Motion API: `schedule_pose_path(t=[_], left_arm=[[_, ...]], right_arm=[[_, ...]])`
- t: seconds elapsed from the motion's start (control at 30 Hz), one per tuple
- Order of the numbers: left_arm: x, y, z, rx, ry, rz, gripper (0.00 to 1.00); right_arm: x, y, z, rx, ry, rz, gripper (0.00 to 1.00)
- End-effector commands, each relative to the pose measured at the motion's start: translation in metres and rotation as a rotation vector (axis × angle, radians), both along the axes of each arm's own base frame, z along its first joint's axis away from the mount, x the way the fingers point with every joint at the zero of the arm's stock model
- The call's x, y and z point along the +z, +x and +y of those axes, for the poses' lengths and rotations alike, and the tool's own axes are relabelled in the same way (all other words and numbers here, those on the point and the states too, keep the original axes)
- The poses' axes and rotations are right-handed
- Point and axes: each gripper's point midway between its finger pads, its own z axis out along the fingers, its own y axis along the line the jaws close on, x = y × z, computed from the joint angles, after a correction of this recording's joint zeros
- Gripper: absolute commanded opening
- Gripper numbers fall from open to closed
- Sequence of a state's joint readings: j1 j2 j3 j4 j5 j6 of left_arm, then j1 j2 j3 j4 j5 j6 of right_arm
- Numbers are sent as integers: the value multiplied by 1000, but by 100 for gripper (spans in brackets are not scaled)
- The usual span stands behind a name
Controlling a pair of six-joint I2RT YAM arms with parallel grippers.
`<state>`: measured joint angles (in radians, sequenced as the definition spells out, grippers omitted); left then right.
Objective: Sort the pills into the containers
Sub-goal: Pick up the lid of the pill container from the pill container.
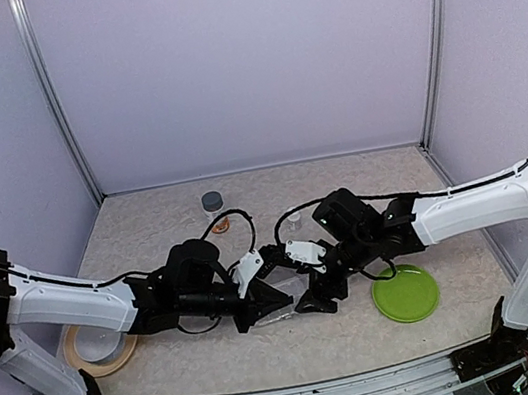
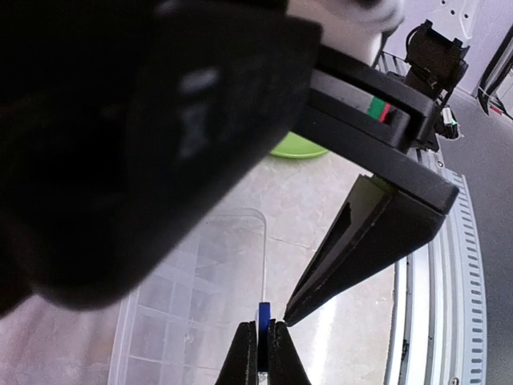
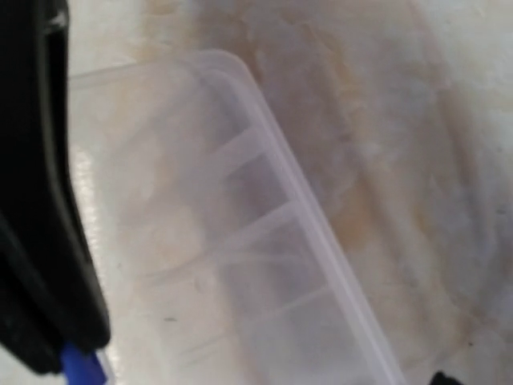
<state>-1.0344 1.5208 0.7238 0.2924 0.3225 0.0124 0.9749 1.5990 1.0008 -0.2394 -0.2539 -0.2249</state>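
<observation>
Blue piece [image 2: 262,311] in left pincer [image 2: 263,327]

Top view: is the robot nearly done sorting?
Not nearly. Nothing looks done: the gray-capped bottle stands capped at the back. In hand: the left claw pinches a small blue piece at the edge of the clear divided box, right claw open beside it. All the sorting remains.
</observation>
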Motion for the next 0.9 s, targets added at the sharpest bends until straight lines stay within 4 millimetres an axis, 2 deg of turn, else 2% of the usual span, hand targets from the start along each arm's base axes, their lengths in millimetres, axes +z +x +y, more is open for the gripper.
schedule_pose_path(t=[0.0,0.3,0.53,0.7,0.87], left_arm=[[-7,17,0,82,-10,-4,0],[-12,39,3,158,-35,53,0],[-23,62,12,194,-69,166,0],[-29,71,14,225,-79,199,0],[-28,76,14,245,-102,230,0]], right_arm=[[6,11,-4,-59,31,-21,94],[12,26,-22,-190,89,-24,98],[5,35,-42,-308,152,22,98],[-4,40,-42,-369,177,54,92],[-2,36,-32,-330,249,73,77]])
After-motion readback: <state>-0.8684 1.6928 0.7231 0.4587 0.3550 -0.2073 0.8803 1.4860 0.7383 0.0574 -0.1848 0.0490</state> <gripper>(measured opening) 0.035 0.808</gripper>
